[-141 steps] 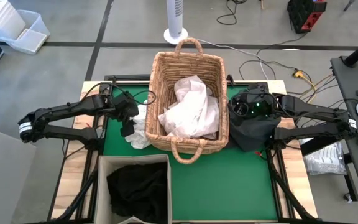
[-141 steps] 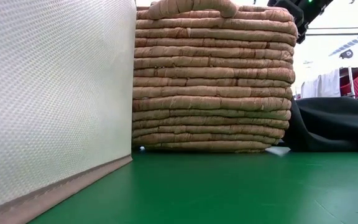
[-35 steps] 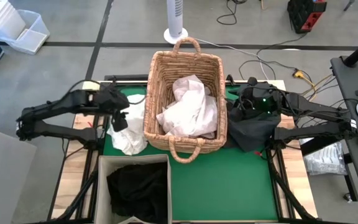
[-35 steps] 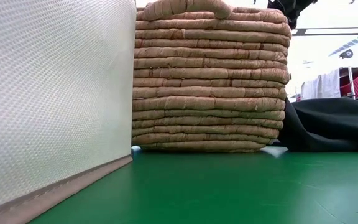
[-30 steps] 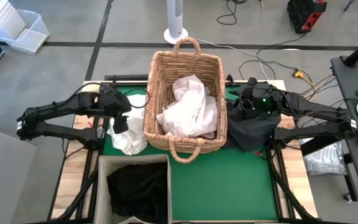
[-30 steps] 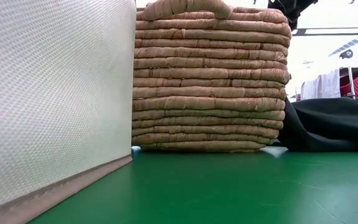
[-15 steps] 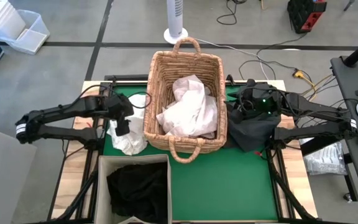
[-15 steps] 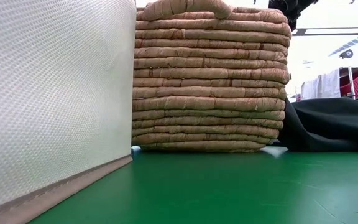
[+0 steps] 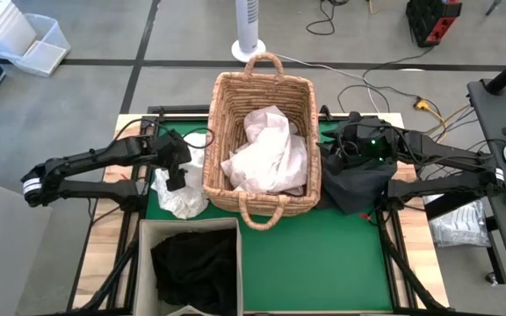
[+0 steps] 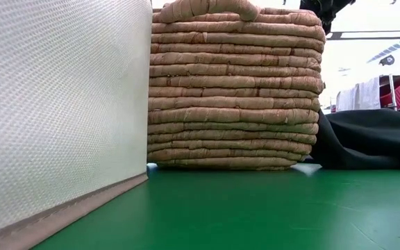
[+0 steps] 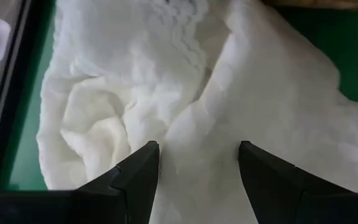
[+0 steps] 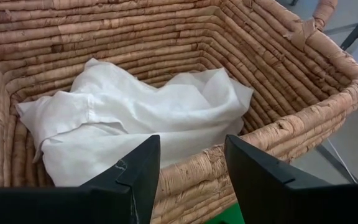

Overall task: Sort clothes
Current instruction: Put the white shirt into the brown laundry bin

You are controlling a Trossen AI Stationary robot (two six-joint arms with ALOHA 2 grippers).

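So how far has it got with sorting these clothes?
Partly done. Dark clothes already fill the beige bin, with another dark garment right of the wicker basket. The left gripper hovers open over a white pile. White clothes in the basket remain; the right gripper waits open there.

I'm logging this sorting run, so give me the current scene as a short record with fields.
basket: middle of table, holds white clothes
bin: near edge, holds black clothes
white pile: on the mat left of basket
dark garment: on the mat right of basket
left gripper: jaws open over white pile
right gripper: jaws open at basket's right rim
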